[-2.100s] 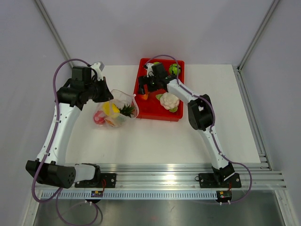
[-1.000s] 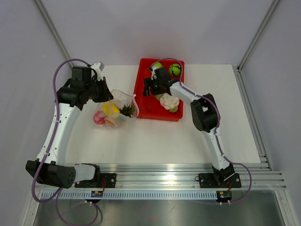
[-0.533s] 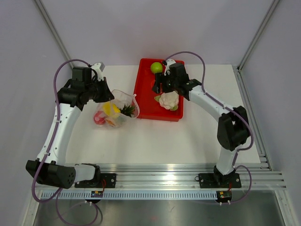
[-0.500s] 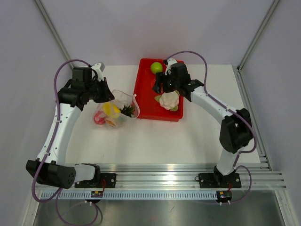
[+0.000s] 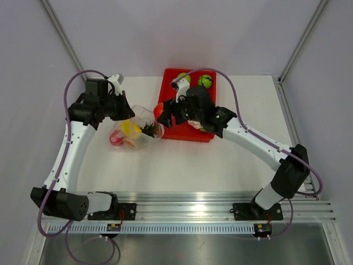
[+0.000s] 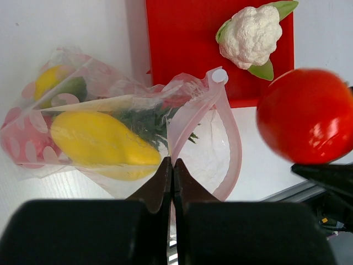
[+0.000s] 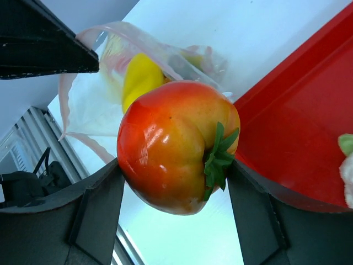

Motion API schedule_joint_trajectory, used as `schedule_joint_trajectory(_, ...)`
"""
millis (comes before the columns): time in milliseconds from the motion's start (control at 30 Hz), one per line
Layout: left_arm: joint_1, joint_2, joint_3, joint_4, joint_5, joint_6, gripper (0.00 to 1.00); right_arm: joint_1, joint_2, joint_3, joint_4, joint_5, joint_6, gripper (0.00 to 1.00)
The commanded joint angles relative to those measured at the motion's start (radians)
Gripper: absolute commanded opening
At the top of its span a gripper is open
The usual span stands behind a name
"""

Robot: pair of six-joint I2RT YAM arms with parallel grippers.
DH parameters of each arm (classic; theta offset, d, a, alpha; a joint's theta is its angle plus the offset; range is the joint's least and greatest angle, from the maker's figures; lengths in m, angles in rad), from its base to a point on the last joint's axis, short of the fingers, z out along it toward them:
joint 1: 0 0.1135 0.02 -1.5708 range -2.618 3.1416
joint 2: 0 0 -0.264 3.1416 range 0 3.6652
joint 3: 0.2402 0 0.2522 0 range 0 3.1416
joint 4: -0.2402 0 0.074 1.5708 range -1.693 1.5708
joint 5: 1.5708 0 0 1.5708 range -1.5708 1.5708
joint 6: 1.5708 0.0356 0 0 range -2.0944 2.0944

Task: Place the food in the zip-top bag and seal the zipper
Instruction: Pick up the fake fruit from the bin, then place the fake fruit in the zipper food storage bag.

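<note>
My right gripper (image 7: 177, 185) is clamped on a glossy red-orange plastic tomato (image 7: 176, 141) with a moulded green stalk, one dark finger against each flank. In the top view the tomato (image 5: 158, 110) hangs at 2 o'clock from the clear, crinkly zip-top bag (image 5: 135, 131), just beside its open mouth.

My left gripper (image 6: 172, 178) has its black fingers pressed together, pinching a thin fold of the bag's rim at the bag's 11 o'clock. The soft pink zipper strip (image 6: 234, 141) bows out in an open loop ending in a small white round tab (image 6: 219, 74). Through the film I see a smooth yellow oblong fruit (image 6: 102, 138), spiky green leaves (image 6: 148, 118) and something pinkish-red I cannot identify.

The flat red rectangular plastic tray (image 5: 177, 128) sits at the table's 12 o'clock. It holds a knobbly white cauliflower with green leaves (image 6: 251, 36), and two round green fruits (image 5: 205, 81) lie along its far edge.

The table (image 5: 182, 165) is matte white. The walls are pale grey, with aluminium posts (image 5: 60, 30) at the corners and a ribbed metal rail (image 5: 187, 207) at 6 o'clock.
</note>
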Motion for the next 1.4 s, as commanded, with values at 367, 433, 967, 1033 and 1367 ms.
schedule_joint_trajectory(367, -0.002, -0.045, 0.040, 0.020, 0.030, -0.003, 0.00, 0.073, 0.250, 0.287, -0.036, -0.089, 0.026, 0.67)
schedule_joint_trajectory(433, -0.002, -0.051, 0.043, 0.019, 0.036, -0.005, 0.00, 0.085, 0.288, 0.346, -0.068, -0.086, 0.024, 0.78)
schedule_joint_trajectory(967, -0.002, -0.053, 0.037, 0.043, 0.061, -0.029, 0.00, 0.116, 0.214, 0.325, -0.143, -0.013, -0.005, 0.99)
schedule_joint_trajectory(1033, -0.002, -0.054, 0.032, 0.048, 0.056, -0.032, 0.00, 0.117, 0.186, 0.290, -0.143, 0.015, -0.002, 0.99)
schedule_joint_trajectory(1367, -0.002, -0.048, 0.024, 0.059, 0.058, -0.035, 0.00, 0.114, 0.041, 0.061, -0.051, 0.225, 0.159, 0.72)
